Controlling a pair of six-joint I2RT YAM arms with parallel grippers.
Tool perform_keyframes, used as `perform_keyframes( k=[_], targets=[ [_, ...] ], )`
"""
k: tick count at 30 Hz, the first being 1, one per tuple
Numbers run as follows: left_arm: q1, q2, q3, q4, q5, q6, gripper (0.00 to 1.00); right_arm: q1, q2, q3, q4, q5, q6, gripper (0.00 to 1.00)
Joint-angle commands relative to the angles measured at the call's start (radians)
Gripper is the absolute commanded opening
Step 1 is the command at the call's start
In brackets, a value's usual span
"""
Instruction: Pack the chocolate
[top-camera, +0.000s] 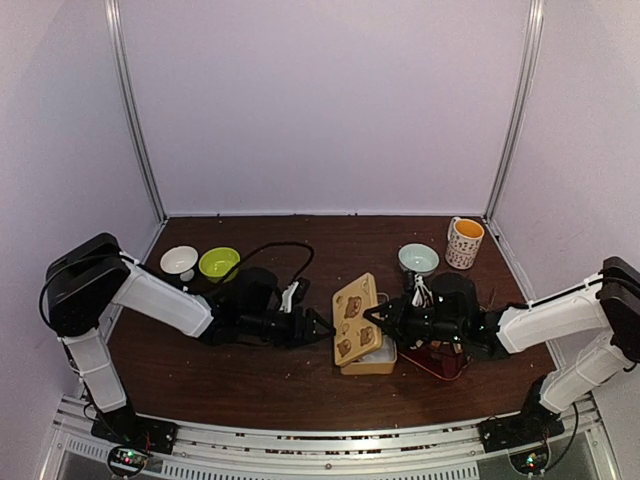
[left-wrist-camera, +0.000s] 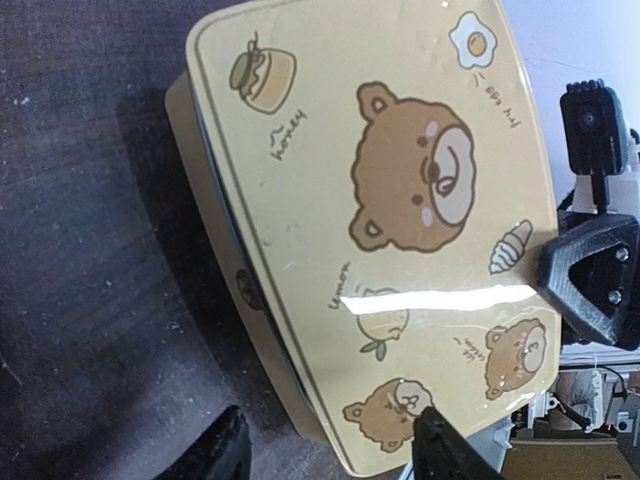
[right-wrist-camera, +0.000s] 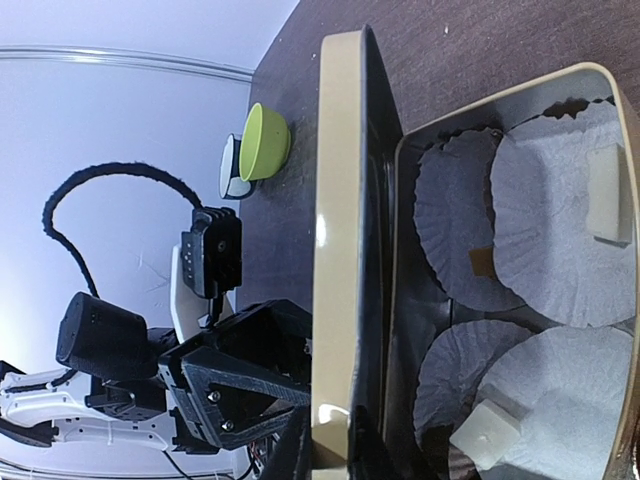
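Observation:
A tan tin box sits mid-table with its bear-print lid tilted up on edge. My right gripper is shut on the lid's thin edge, one finger on each face. Inside the box, white paper liners hold the chocolate: a white cube in one, another white cube in another, and a tan piece. My left gripper is open at the lid's printed face. One finger touches that face near a small bear, the other finger hangs over the table.
A white bowl and a green bowl stand at the back left. A pale blue bowl and a patterned mug stand at the back right. A flat dark-red thing lies under my right arm beside the box.

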Motion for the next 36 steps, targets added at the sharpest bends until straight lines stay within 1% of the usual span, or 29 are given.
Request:
perform_keyframes(
  k=[1,7,12,15,19,23,26,28,32,36],
  targets=[
    [-0.011,0.057,0.034,0.094,0.041,-0.021,0.55,-0.017,0.014,-0.018,0.035,0.017,-0.009,0.09],
    [-0.015,0.105,0.039,0.157,0.059,-0.060,0.54,-0.024,0.018,-0.018,0.008,0.015,-0.026,0.11],
    [-0.016,0.123,0.046,0.197,0.073,-0.077,0.48,-0.032,0.020,-0.017,-0.022,0.010,-0.046,0.15],
    [-0.019,0.124,0.051,0.207,0.070,-0.081,0.41,-0.034,0.017,-0.018,-0.049,0.014,-0.061,0.15],
    [-0.021,0.137,0.066,0.211,0.082,-0.081,0.38,-0.034,0.016,-0.015,-0.077,0.017,-0.076,0.15],
    [-0.021,0.146,0.069,0.224,0.085,-0.089,0.37,-0.035,0.012,-0.010,-0.100,0.011,-0.087,0.15],
    [-0.021,0.147,0.071,0.222,0.082,-0.086,0.37,-0.035,-0.002,0.004,-0.155,0.014,-0.116,0.15],
    [-0.021,0.147,0.075,0.214,0.081,-0.080,0.37,-0.032,-0.017,0.021,-0.223,0.026,-0.149,0.15],
    [-0.021,0.145,0.090,0.184,0.077,-0.062,0.37,-0.032,-0.045,0.031,-0.332,0.058,-0.202,0.19],
    [-0.024,0.148,0.124,0.089,0.060,-0.022,0.37,-0.030,-0.047,0.051,-0.399,0.061,-0.244,0.22]
  ],
)
